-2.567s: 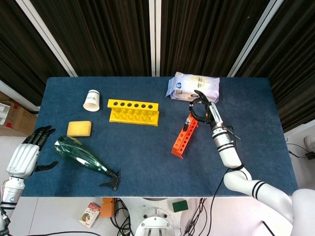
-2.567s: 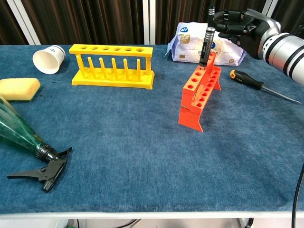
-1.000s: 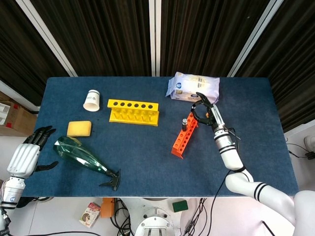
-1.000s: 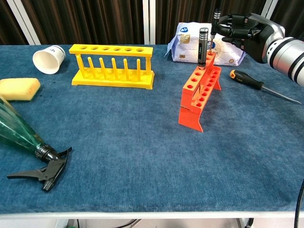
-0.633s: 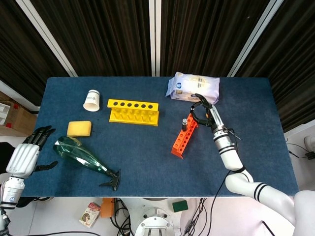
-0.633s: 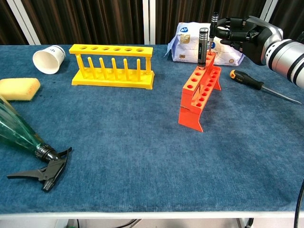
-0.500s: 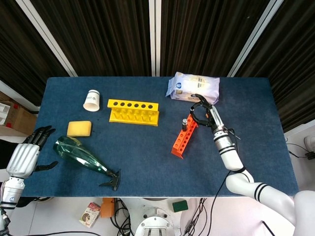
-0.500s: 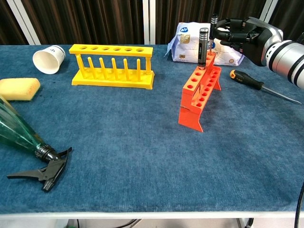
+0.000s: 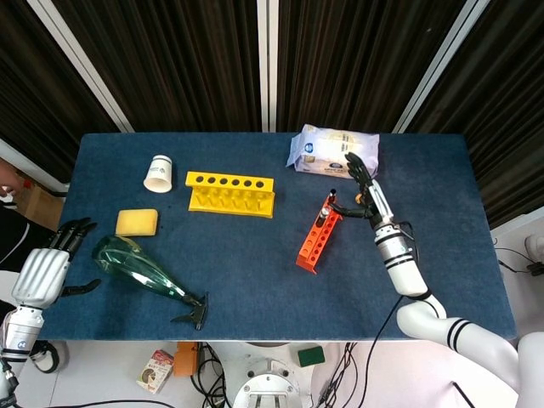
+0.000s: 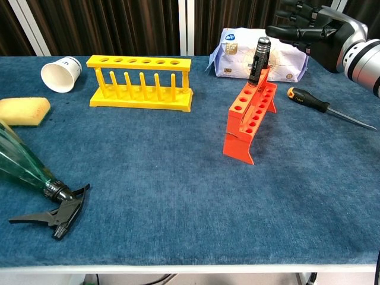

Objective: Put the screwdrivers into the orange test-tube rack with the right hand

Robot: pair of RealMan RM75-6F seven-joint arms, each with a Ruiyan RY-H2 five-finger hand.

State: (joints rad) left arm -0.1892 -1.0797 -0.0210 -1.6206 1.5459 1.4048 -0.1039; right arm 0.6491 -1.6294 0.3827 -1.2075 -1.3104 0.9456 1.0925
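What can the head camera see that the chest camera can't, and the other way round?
Only the head view shows the left hand, hanging off the table's edge, and a small box on the floor. Only the chest view clearly shows the black-and-orange screwdriver lying on the table. Both show the right hand, the orange rack with a dark screwdriver standing in it, the yellow rack, cup, sponge and spray bottle.

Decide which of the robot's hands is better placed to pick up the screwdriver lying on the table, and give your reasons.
Right. The right hand hangs open close above the black-and-orange screwdriver, just beside the orange test-tube rack. The left hand sits off the table's far-left edge.
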